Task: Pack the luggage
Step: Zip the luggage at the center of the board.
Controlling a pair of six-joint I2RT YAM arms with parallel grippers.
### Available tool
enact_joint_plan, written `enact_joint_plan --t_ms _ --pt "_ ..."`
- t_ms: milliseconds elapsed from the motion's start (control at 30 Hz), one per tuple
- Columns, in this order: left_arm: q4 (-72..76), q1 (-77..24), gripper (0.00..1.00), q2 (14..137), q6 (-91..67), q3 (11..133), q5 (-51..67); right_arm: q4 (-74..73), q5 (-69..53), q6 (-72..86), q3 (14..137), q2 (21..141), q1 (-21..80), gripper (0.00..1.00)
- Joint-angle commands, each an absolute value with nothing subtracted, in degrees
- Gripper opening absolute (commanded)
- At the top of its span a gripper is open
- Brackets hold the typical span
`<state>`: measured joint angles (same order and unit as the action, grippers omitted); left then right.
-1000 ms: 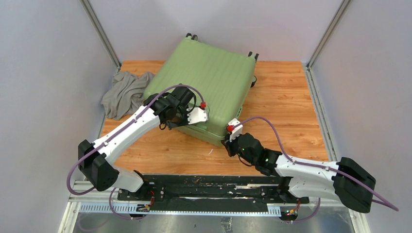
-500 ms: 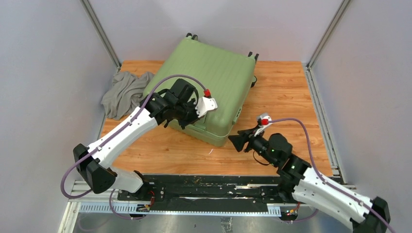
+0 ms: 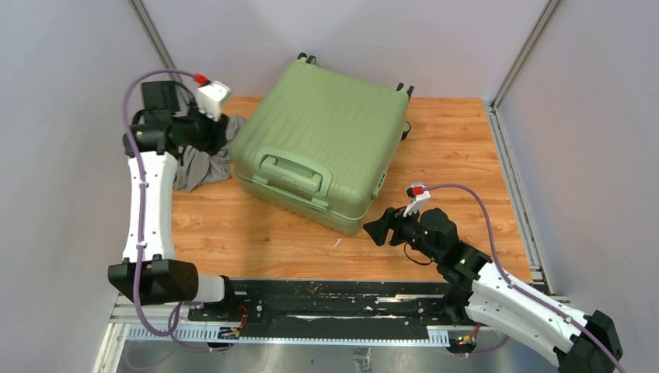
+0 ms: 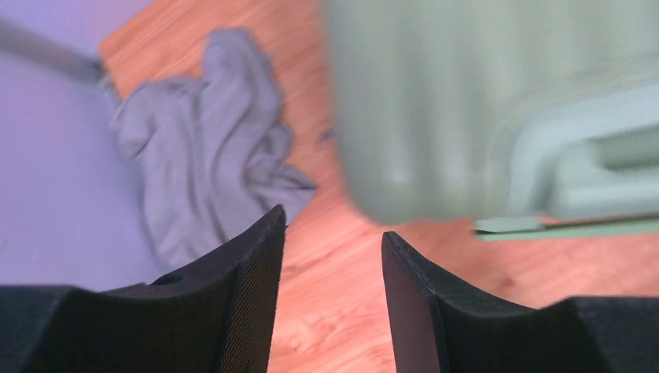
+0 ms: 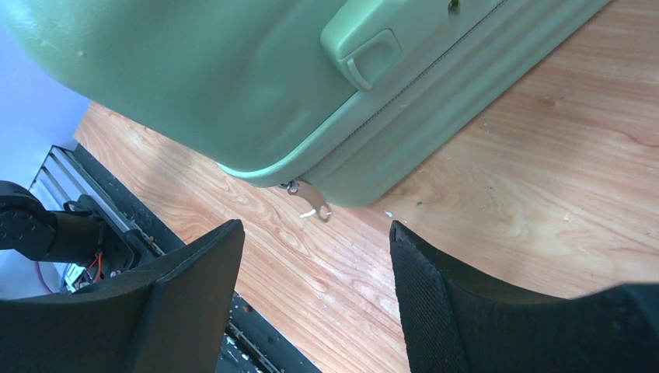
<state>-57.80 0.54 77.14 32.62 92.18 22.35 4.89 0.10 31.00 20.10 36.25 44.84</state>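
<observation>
The luggage (image 3: 322, 132) is a light-green ribbed suitcase lying flat and closed on the wooden table, its front handle (image 3: 291, 171) facing me. My left gripper (image 3: 225, 128) is held high at the far left, over a crumpled grey cloth (image 3: 203, 165) beside the suitcase's left edge. In the left wrist view this gripper (image 4: 332, 221) is open and empty, with the cloth (image 4: 202, 163) and the suitcase (image 4: 466, 101) beyond it. My right gripper (image 3: 378, 229) stands open by the suitcase's near right corner. In the right wrist view it (image 5: 315, 233) is empty, just short of the metal zipper pull (image 5: 309, 200).
Grey walls with metal corner posts (image 3: 159, 50) enclose the table on three sides. The black base rail (image 3: 334, 299) runs along the near edge. Suitcase wheels (image 3: 404, 89) stick out at the far side. Bare wood (image 3: 458, 155) lies right of the suitcase.
My left arm has swung from the suitcase's front handle up to the far left over the cloth and opened. The right gripper pulled back from the corner and opened.
</observation>
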Motion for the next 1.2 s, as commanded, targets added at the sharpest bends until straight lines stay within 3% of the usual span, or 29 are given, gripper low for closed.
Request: enact_joint_plan --t_ms 0,233,433,767,967,1167 --pt "-53.6 13.2 0.52 80.0 28.4 92.8 26.2 8.7 -1.1 34.2 21.9 38.8 43.9 0.72" --pt "-29.3 15.4 0.51 75.8 17.0 72.9 19.8 9.0 6.0 36.9 23.2 40.3 44.0 0.71" --pt "-13.9 14.8 0.49 80.2 10.0 65.0 15.1 9.4 11.2 38.4 26.1 42.9 43.9 0.69" --pt "-14.0 9.2 0.45 90.1 7.8 65.0 37.6 13.4 6.9 42.1 29.6 48.6 34.8 0.68" --pt "-17.8 6.3 0.4 85.6 10.8 59.0 49.7 14.3 -2.1 39.8 32.3 52.1 25.7 0.68" --pt "-26.1 4.6 0.39 75.1 16.5 53.3 50.6 17.9 -18.1 35.5 36.5 60.7 18.2 0.64"
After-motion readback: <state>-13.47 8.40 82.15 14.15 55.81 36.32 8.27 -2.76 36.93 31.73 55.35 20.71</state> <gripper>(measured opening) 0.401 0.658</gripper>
